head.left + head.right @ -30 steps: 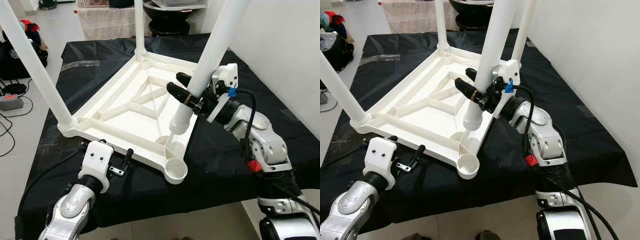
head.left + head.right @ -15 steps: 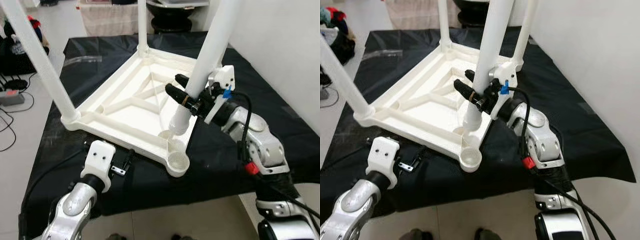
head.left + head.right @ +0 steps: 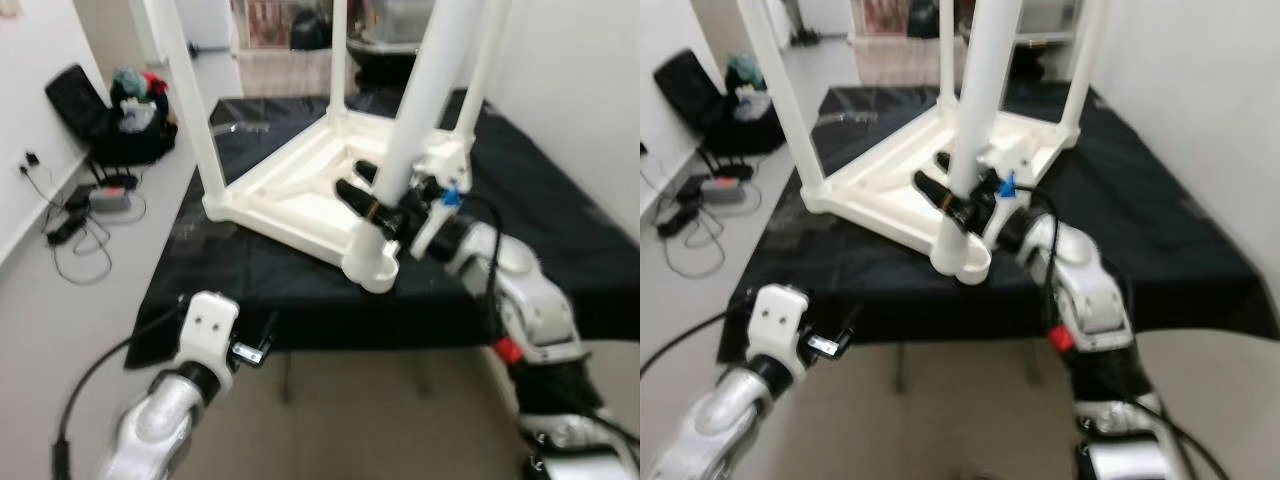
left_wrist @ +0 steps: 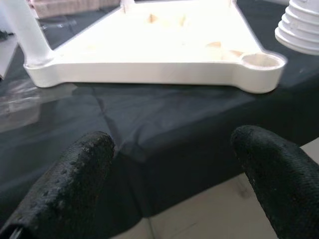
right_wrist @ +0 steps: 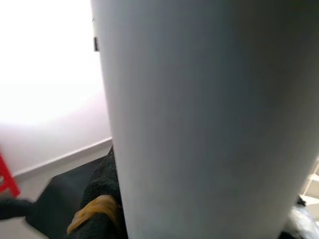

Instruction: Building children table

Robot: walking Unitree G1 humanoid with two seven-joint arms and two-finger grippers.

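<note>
Nearest to me, my left gripper (image 3: 255, 345) hangs low at the near-left, below the table's near edge, its two black fingers (image 4: 75, 174) spread wide with nothing between them. Through its wrist camera I see the black cloth (image 4: 149, 129) draped over the work table — thin, slightly glossy, creased where it folds over the edge.

Just beyond, on that cloth, the white children's table top (image 3: 300, 195) lies upside down, a moulded plastic slab with raised ribs and a round socket (image 3: 383, 268) at the near corner. My right gripper (image 3: 375, 200) is clamped around the fourth leg (image 3: 415, 120), a smooth white tube, low on its length; the leg's lower end hangs in the air to the right of that near socket, not seated in it. The ridged end (image 4: 301, 27) of the leg shows beside the corner socket in the left wrist view.

I judge the leg to be light, stiff and rather slippery, so a hold low down near the socket gives the best control — higher up it would lever about. The top looks light too and may skid on the cloth when pushed.

Further back, the other three legs (image 3: 780, 90) stand upright in their corners. On the floor at far left are a dark bag (image 3: 100, 120) and cables (image 3: 75, 225).
</note>
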